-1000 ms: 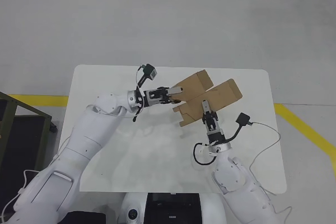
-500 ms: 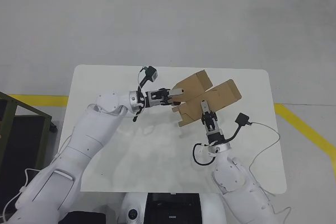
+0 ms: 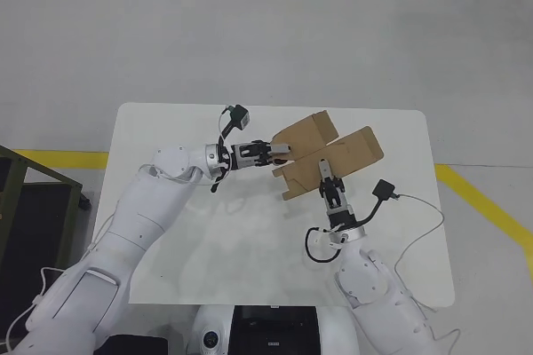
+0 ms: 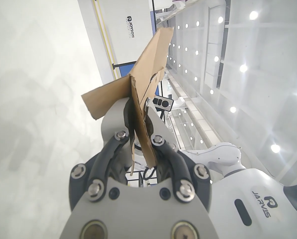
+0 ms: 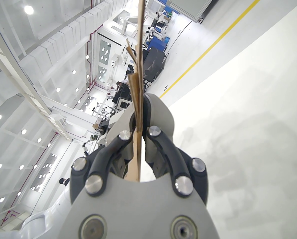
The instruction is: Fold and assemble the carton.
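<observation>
— Almost nothing moved since before. Where is the carton (image 3: 355, 149)?
— Between the claws: right claw pinches its edge, left claw (image 3: 282, 151) is still closing around it. Uneven pulling could tear the cardboard.

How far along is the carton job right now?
Done: the carton is picked up, apparently off the table. In hand: the left end effector is still closing around one of its edges and the right end effector is shut on another. Left: it looks mostly flat, layers together in the right wrist view, one flap angled out, so opening it into a box and closing flaps remain.
</observation>
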You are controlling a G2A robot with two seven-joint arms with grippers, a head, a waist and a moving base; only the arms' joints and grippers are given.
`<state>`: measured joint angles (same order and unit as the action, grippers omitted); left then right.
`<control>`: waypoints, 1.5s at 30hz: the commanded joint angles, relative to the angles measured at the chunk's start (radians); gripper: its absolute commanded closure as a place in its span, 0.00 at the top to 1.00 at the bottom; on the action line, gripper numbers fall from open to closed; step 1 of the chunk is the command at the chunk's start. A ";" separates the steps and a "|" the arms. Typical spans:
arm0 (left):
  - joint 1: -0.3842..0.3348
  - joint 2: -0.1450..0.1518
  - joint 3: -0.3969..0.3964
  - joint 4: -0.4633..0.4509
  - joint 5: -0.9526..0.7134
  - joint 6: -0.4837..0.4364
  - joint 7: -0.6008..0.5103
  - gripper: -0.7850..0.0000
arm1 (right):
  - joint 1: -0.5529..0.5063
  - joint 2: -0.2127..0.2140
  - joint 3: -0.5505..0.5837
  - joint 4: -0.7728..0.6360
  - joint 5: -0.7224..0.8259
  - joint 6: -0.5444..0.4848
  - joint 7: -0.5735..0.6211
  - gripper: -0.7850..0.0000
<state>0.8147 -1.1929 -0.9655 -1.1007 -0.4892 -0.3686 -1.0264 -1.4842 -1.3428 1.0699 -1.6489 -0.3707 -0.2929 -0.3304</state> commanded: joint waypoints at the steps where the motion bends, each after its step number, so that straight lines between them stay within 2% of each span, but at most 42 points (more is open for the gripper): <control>1: 0.000 -0.001 -0.002 0.002 0.001 0.002 -0.001 0.20 | -0.001 -0.002 0.001 0.000 -0.001 0.000 0.001 0.00; 3: 0.000 -0.002 -0.003 0.004 0.003 0.002 0.001 0.18 | -0.001 -0.003 0.002 0.000 -0.004 -0.002 0.001 0.00; 6: 0.001 -0.003 -0.005 0.004 0.005 0.002 0.001 0.02 | -0.002 -0.005 0.004 0.000 -0.006 -0.002 0.001 0.00; 7: 0.001 -0.003 -0.006 0.004 0.005 0.002 0.000 0.00 | -0.003 -0.006 0.005 0.000 -0.007 -0.001 0.000 0.00; 15: 0.004 -0.006 -0.012 0.004 0.007 0.002 -0.002 0.00 | -0.006 -0.012 0.009 0.000 -0.014 0.000 0.006 0.00; 16: 0.004 -0.006 -0.013 0.004 0.007 0.002 -0.002 0.00 | -0.006 -0.012 0.009 0.000 -0.013 0.001 0.005 0.39; 17: 0.004 -0.007 -0.014 0.003 0.006 0.002 -0.003 0.00 | -0.007 -0.013 0.010 0.000 -0.013 0.006 0.007 0.98; 26: 0.021 0.000 -0.050 -0.031 -0.001 -0.011 -0.017 0.00 | -0.012 -0.013 0.066 -0.013 0.049 0.022 0.038 1.00; 32: 0.034 0.015 -0.095 -0.048 0.021 -0.022 -0.050 0.00 | -0.030 -0.002 0.141 -0.040 0.116 0.002 0.141 1.00; 36: 0.040 0.032 -0.128 -0.052 0.071 -0.040 -0.113 0.00 | -0.032 0.010 0.195 -0.051 0.178 -0.020 0.287 1.00; 41: 0.061 0.053 -0.161 -0.069 0.147 -0.056 -0.179 0.00 | -0.015 0.032 0.261 -0.044 0.367 -0.086 0.606 1.00; 45: 0.076 0.067 -0.174 -0.089 0.182 -0.070 -0.254 0.00 | 0.004 0.049 0.290 -0.028 0.454 -0.134 0.857 1.00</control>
<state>0.8873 -1.1298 -1.1376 -1.1848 -0.3162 -0.4354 -1.2572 -1.4852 -1.2977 1.3550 -1.6812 0.0614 -0.4183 0.4350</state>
